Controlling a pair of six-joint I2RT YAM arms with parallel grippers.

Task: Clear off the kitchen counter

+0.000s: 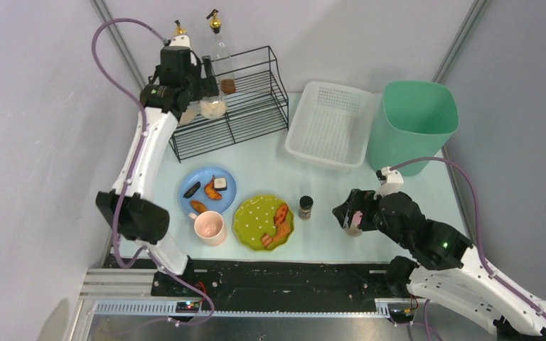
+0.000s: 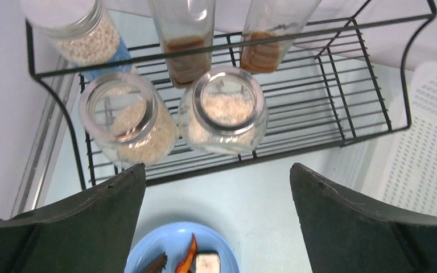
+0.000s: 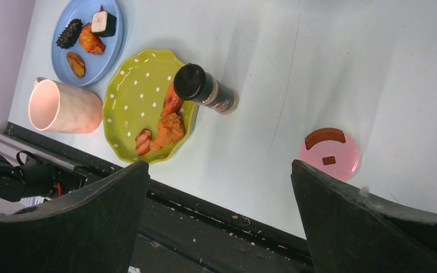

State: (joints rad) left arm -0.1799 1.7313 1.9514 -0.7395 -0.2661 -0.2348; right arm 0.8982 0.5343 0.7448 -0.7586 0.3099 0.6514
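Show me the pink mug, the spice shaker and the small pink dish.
pink mug (image 3: 68, 108): right wrist view, on its outer wall.
spice shaker (image 3: 213, 94): right wrist view, on its body.
small pink dish (image 3: 329, 151): right wrist view, on its middle.

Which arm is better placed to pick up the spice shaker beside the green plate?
Right. The right gripper, open, hovers near the spice shaker; the left gripper, also open, is far back at the wire rack.

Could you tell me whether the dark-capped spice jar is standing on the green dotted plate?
No, the top view shows the spice jar standing on the counter beside the green plate, clear of its rim.
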